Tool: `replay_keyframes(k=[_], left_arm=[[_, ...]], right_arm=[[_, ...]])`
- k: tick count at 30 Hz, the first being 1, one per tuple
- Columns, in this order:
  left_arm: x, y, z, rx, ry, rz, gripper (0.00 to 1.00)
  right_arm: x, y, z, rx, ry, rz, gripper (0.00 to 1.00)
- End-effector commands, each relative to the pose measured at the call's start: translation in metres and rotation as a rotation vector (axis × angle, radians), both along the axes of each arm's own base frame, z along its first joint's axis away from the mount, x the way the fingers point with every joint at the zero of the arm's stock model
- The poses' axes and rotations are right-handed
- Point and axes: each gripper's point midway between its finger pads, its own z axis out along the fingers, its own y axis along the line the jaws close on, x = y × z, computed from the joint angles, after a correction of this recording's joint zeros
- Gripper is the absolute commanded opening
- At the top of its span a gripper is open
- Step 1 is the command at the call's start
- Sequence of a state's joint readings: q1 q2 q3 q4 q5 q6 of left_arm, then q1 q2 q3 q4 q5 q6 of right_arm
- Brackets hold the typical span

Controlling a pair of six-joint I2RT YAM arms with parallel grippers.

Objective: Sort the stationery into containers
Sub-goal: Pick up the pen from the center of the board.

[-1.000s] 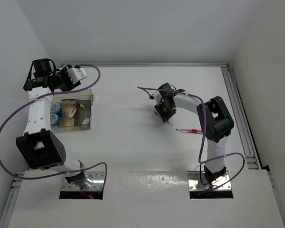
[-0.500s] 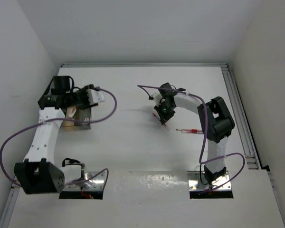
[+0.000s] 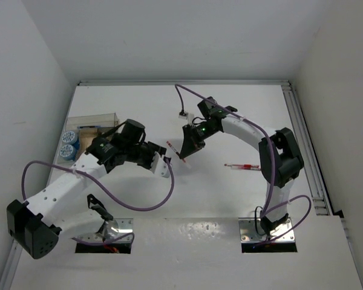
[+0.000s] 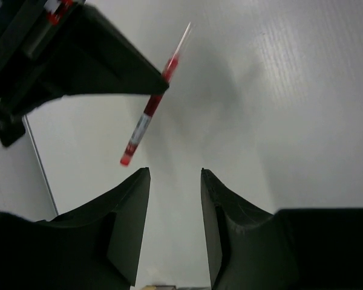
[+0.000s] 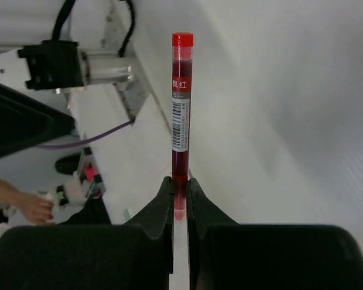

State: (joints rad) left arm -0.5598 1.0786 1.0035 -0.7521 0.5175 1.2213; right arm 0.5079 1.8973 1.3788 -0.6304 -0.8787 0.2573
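My right gripper is shut on a thin red pen and holds it above the table's middle. In the right wrist view the pen stands straight out from the pinched fingertips. My left gripper is open and empty, just left of and below the pen. In the left wrist view the pen hangs just beyond my open left gripper. A second red pen lies on the table at the right. The clear box stands at the far left, partly hidden by my left arm, with two blue-white rolls at its left end.
Walls close the table in at the left, back and right. A metal rail runs along the right edge. Purple cables loop from both arms over the table. A person's hand shows far off in the right wrist view.
My left arm has swung from the clear box at the far left to the table's middle. My right gripper has carried the red pen a little left toward it.
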Motion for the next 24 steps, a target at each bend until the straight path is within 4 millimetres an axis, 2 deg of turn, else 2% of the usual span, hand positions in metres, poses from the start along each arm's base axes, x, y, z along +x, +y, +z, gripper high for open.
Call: replay_keyframes(k=[1, 5, 10, 18, 24], left_arm=[[-0.003, -0.021, 0.005, -0.006, -0.021, -0.031, 0.45], [-0.018, -0.038, -0.007, 0.033, -0.003, -0.102, 0.42], [-0.013, -0.048, -0.014, 0.058, -0.033, -0.108, 0.41], [-0.005, -0.046, -0.023, 0.098, -0.061, -0.086, 0.44], [-0.009, -0.047, -0.03, 0.107, -0.05, -0.102, 0.44]], right_arm=[[-0.021, 0.016, 0.03, 0.136, 0.079, 0.077, 0.0], [-0.03, 0.016, 0.029, 0.136, 0.085, 0.103, 0.0], [-0.041, 0.015, 0.029, 0.127, 0.08, 0.142, 0.0], [-0.055, 0.014, 0.026, 0.111, 0.097, 0.191, 0.0], [-0.061, 0.019, 0.03, 0.12, 0.098, 0.218, 0.0]])
